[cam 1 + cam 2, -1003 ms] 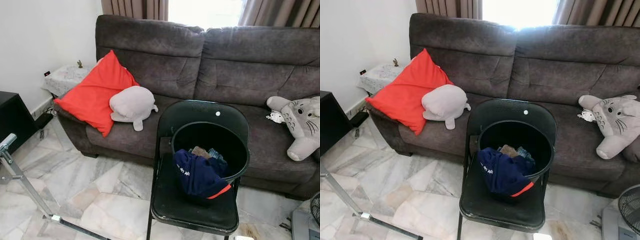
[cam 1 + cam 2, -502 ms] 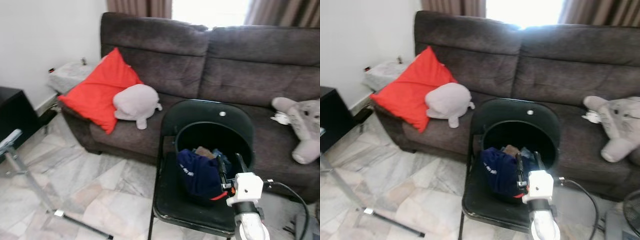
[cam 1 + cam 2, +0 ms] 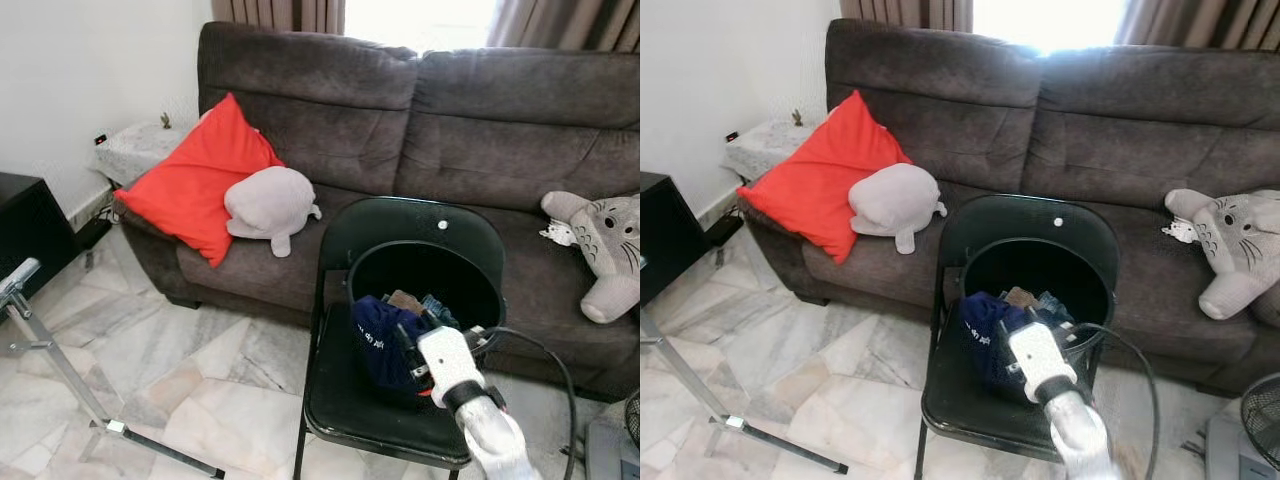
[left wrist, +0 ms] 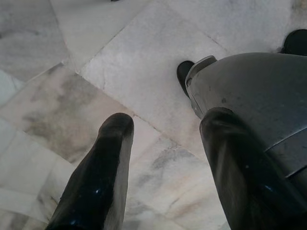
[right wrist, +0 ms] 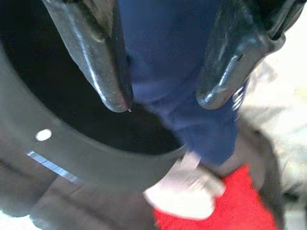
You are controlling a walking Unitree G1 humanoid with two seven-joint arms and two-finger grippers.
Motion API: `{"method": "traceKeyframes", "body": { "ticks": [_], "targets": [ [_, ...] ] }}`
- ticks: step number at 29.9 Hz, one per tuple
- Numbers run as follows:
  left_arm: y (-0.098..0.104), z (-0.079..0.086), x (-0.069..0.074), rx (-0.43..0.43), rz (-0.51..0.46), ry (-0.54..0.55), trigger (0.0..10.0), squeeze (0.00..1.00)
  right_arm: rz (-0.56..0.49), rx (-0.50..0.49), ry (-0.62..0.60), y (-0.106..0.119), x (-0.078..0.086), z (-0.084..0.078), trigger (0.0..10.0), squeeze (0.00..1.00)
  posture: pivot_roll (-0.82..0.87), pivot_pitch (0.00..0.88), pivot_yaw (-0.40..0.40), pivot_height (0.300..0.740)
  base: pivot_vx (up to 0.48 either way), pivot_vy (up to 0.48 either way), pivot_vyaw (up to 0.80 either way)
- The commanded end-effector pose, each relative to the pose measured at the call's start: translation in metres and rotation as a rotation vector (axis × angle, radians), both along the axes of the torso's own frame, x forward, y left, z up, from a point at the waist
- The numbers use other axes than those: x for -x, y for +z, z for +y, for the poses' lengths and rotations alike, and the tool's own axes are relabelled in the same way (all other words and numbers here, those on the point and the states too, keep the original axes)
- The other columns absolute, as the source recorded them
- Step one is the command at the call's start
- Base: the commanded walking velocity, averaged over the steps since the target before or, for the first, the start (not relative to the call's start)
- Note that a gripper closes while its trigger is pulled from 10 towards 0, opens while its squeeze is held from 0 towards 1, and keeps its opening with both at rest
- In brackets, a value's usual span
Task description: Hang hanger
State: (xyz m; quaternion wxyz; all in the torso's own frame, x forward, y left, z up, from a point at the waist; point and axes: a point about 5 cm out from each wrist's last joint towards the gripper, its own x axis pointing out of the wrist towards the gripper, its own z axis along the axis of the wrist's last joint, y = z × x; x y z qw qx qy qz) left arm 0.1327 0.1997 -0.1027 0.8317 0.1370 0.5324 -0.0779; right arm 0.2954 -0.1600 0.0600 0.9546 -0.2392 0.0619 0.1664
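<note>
A black bucket [image 3: 425,252] stands on a black folding chair [image 3: 385,425] in front of the sofa. A navy garment [image 3: 378,338] with an orange hem hangs over the bucket's front rim, with more clothes behind it. My right gripper [image 3: 412,356] reaches in at that rim. In the right wrist view it is open [image 5: 165,100], its fingers on either side of the navy garment [image 5: 163,52] without closing on it. My left gripper [image 4: 168,123] hangs open over the marble floor.
A metal rack leg [image 3: 50,362] slants across the floor at the left, next to a black cabinet [image 3: 25,235]. The brown sofa [image 3: 450,130] holds a red cushion [image 3: 195,185], a grey plush [image 3: 268,205] and a cat-like plush [image 3: 605,250]. A fan [image 3: 1260,400] stands at the right.
My right arm has come up from below and moved left and forward to the bucket's front rim, over the navy garment. The view has shifted slightly.
</note>
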Motion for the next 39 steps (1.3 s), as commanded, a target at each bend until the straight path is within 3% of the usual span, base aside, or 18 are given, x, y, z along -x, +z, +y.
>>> {"method": "traceKeyframes", "body": {
  "ticks": [1, 3, 4, 5, 10, 11, 12, 25, 37, 38, 39],
  "targets": [
    [-0.004, -0.006, 0.008, 0.016, 0.037, 0.004, 10.0, 0.00, 0.042, 0.038, 0.024, -0.005, 0.000, 0.003, 10.0, 0.00, -0.03, 0.000, -0.014, 0.740, 0.000, 0.000, 0.00],
    [-0.003, -0.006, 0.007, 0.017, 0.035, 0.004, 10.0, 0.00, 0.061, 0.072, 0.036, -0.005, -0.001, 0.003, 10.0, 0.00, -0.03, 0.000, -0.011, 0.740, 0.000, 0.000, 0.00],
    [-0.003, -0.006, 0.006, 0.018, 0.037, 0.003, 10.0, 0.00, 0.069, 0.082, 0.036, -0.006, -0.001, 0.003, 10.0, 0.75, -0.04, 0.000, -0.009, 0.740, 0.000, 0.000, 0.00],
    [-0.003, -0.006, 0.006, 0.019, 0.039, 0.002, 10.0, 0.00, 0.082, 0.077, 0.032, -0.008, -0.001, 0.004, 10.0, 1.00, -0.04, 0.000, -0.007, 0.740, 0.000, 0.000, 0.00],
    [-0.003, -0.006, 0.005, 0.024, 0.042, 0.001, 10.0, 0.00, 0.123, 0.021, -0.004, -0.014, -0.005, 0.011, 10.0, 1.00, -0.04, 0.000, -0.007, 0.740, 0.000, 0.000, 0.00],
    [-0.003, -0.006, 0.005, 0.024, 0.042, 0.001, 10.0, 0.00, 0.139, -0.004, -0.021, -0.015, -0.005, 0.013, 10.0, 0.91, -0.03, 0.000, -0.008, 0.740, 0.000, 0.000, 0.00],
    [-0.003, -0.006, 0.005, 0.025, 0.042, 0.001, 10.0, 0.00, 0.151, -0.006, -0.029, -0.017, -0.006, 0.015, 10.0, 0.00, -0.03, 0.000, -0.007, 0.740, 0.000, 0.000, 0.00],
    [-0.003, -0.006, 0.004, 0.025, 0.039, 0.005, 10.0, 0.00, 0.274, -0.076, -0.114, -0.033, -0.008, 0.022, 10.0, 0.00, -0.02, 0.000, -0.008, 0.740, 0.000, 0.000, 0.00],
    [-0.003, -0.007, 0.004, 0.034, 0.046, -0.001, 10.0, 0.00, 0.359, -0.030, -0.211, -0.048, -0.004, 0.011, 10.0, 0.00, -0.02, 0.000, -0.011, 0.740, 0.000, 0.000, 0.00],
    [-0.003, -0.007, 0.004, 0.034, 0.046, -0.001, 10.0, 0.00, 0.360, -0.030, -0.213, -0.048, -0.004, 0.011, 6.6, 0.00, -0.02, 0.000, -0.011, 0.740, 0.000, 0.000, 0.00],
    [-0.003, -0.007, 0.004, 0.035, 0.046, -0.002, 10.0, 0.00, 0.364, -0.030, -0.214, -0.049, -0.003, 0.010, 0.0, 0.00, -0.02, 0.000, -0.011, 0.740, 0.000, 0.000, 0.00]
  ]
}}
